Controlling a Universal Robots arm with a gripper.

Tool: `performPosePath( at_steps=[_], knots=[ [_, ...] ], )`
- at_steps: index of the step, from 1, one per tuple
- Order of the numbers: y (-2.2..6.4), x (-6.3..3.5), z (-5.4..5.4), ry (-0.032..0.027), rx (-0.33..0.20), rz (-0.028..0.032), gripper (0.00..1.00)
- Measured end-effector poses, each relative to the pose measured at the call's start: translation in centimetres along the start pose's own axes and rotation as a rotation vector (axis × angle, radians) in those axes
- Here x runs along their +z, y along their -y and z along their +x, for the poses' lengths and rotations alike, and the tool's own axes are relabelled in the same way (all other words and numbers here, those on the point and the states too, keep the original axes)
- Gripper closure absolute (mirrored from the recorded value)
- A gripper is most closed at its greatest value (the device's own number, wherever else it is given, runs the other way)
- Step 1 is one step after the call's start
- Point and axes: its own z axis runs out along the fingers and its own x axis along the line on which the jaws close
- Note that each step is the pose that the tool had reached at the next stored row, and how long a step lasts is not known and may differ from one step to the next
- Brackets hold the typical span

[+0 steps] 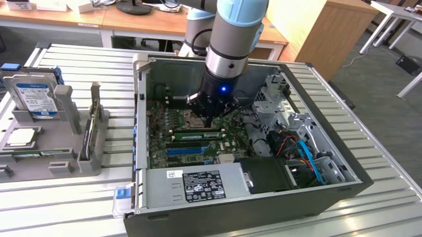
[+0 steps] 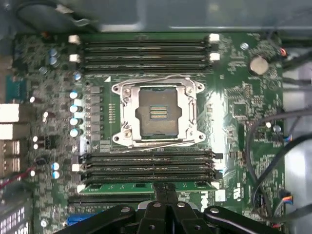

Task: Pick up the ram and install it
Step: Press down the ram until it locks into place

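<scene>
1. My pincer point(image 2: 165, 192) hangs closest to my wrist camera, its two black fingers point(image 2: 160, 195) pressed together with no gap, their tips down on the top edge of the ram point(image 2: 146, 185).
2. The ram lies seated lengthwise in the slot just below the four dark empty slots point(image 2: 146, 165); I see only a thin green strip of it, and my fingers cover its middle, so whether its end latches have closed I cannot tell.
3. Just beyond sits the open CPU socket point(image 2: 158, 113) in its silver frame, gold contacts bare.
4. Past that, another bank of empty slots with white latches point(image 2: 144, 53) runs along the motherboard point(image 2: 234, 97), whose far corners blur into cables point(image 2: 265, 146).
5. In the exterior view my pincer point(image 1: 209, 120) reaches down inside the open computer case point(image 1: 316, 197), and my arm point(image 1: 231, 44) blocks the board behind it; the ram point(image 1: 197, 134) shows as a green stick under the fingertips.
6. On the exterior view's left, a grey holder point(image 1: 53, 148) stands on the slatted tabletop point(image 1: 79, 54), carrying a hard drive point(image 1: 34, 98) with a blue-white label; the drive's lower edge is hidden in its cradle.
7. Farthest off, wooden desks point(image 1: 132, 22) are cut off by the frame's edge.
</scene>
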Motion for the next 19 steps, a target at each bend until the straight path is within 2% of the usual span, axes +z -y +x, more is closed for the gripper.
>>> performPosePath(
  at_steps=[2, 10, 14, 19],
  knots=[
    [0.0, 0.01, 0.0, 0.0008, 0.022, 0.0002, 0.9],
    [-0.01, 0.0, 0.0, 0.0007, 0.024, -0.0001, 0.9],
    [-0.01, -0.18, 0.0, -0.0053, 0.024, 0.0007, 0.9],
    [-0.02, -0.54, -0.01, -0.0066, 0.024, 0.0007, 0.9]
  ],
)
